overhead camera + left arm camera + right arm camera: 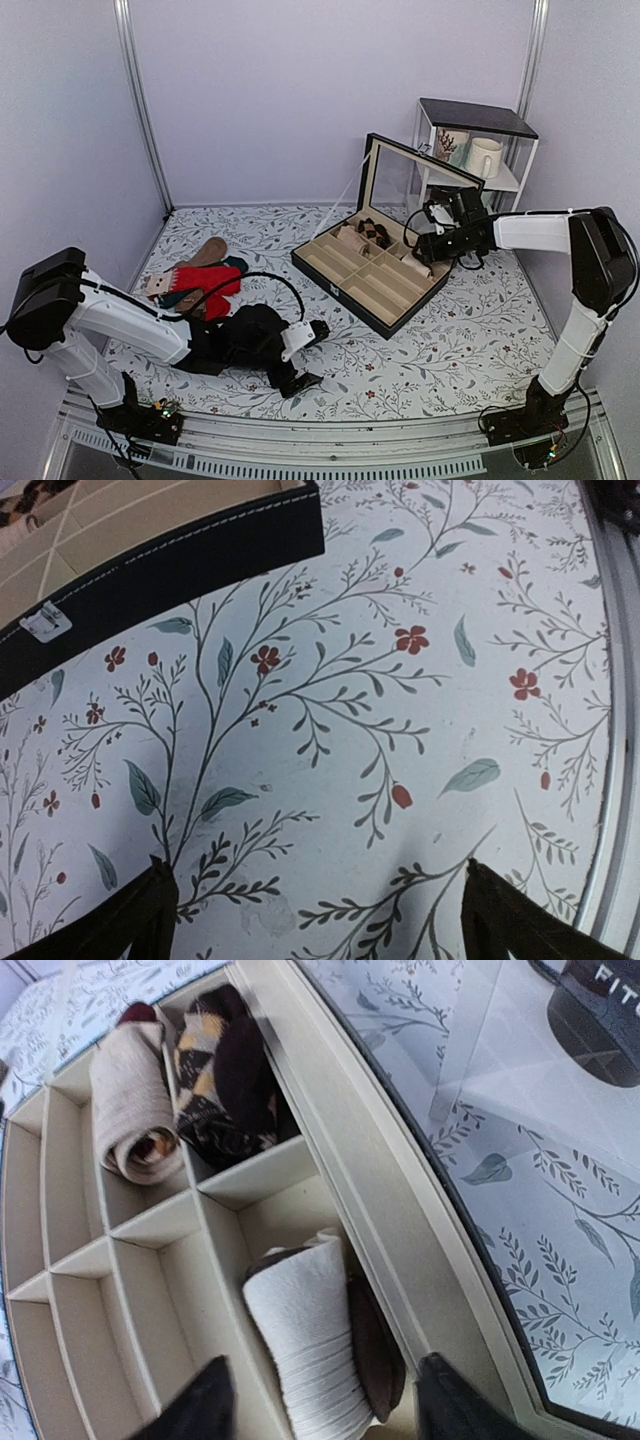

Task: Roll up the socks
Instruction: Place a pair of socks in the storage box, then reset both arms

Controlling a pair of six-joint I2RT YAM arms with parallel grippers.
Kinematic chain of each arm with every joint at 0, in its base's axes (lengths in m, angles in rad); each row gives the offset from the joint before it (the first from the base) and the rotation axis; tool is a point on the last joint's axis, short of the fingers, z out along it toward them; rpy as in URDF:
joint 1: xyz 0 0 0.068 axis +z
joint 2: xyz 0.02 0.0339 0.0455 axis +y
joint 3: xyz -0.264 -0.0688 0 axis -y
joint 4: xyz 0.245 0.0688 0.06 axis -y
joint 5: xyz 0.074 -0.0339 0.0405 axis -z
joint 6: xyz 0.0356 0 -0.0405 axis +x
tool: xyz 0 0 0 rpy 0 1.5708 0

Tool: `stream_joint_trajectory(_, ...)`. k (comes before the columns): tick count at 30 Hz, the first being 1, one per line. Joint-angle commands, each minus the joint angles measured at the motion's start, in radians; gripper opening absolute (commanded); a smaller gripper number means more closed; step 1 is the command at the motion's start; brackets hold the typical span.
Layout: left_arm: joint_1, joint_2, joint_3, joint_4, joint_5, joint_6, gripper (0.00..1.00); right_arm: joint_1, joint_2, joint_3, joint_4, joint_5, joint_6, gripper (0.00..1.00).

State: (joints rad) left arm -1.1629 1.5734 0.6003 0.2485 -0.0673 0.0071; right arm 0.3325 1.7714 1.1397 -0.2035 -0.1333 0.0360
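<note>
The socks (310,1350) lie rolled into one cream bundle with a dark brown end showing, inside a compartment along the box's right wall; in the top view the socks (418,268) are small and half hidden. My right gripper (322,1375) hangs just above the roll, open, with its fingers wide of the roll on both sides. In the top view the right gripper (427,250) is over the box's far right end. My left gripper (315,870) is open over bare patterned cloth. The left gripper (316,355) sits low near the box's front corner and holds nothing.
The divided box (340,285) stands open mid-table, its dark wall (180,570) close ahead of the left gripper. A beige roll (130,1110) and a dark patterned roll (225,1070) fill far compartments. Red socks (215,285) and tan and teal socks (205,255) lie left. A shelf with a mug (484,157) stands back right.
</note>
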Motion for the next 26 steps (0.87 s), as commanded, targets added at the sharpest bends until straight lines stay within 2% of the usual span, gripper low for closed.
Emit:
stream_joint_trajectory(1, 0.047, 0.001, -0.006, 0.017, 0.017, -0.029, 1.0, -0.004, -0.133, -0.016, 0.009, -0.042, 0.012, 0.77)
stream_joint_trajectory(2, 0.057, -0.005, -0.011, 0.021, 0.025, -0.037, 1.0, -0.003, -0.166, -0.035, 0.019, -0.049, 0.016, 0.91)
stream_joint_trajectory(3, 0.066, -0.012, -0.015, 0.023, 0.03, -0.043, 1.0, -0.004, -0.192, -0.054, 0.028, -0.059, 0.022, 0.99)
stream_joint_trajectory(4, 0.072, -0.02, -0.02, 0.023, 0.033, -0.045, 0.99, -0.004, -0.218, -0.075, 0.037, -0.08, 0.034, 1.0)
stream_joint_trajectory(10, 0.101, -0.053, -0.04, 0.023, 0.034, -0.056, 0.99, -0.002, -0.408, -0.305, 0.153, -0.295, 0.085, 1.0)
stream_joint_trajectory(20, 0.152, -0.099, -0.067, 0.022, 0.068, -0.073, 1.0, 0.0, -0.772, -0.692, 0.342, -0.196, 0.297, 1.0)
stream_joint_trajectory(26, 0.166, -0.124, -0.088, 0.035, 0.069, -0.065, 0.99, 0.001, -0.76, -0.67, 0.333, -0.144, 0.341, 1.0)
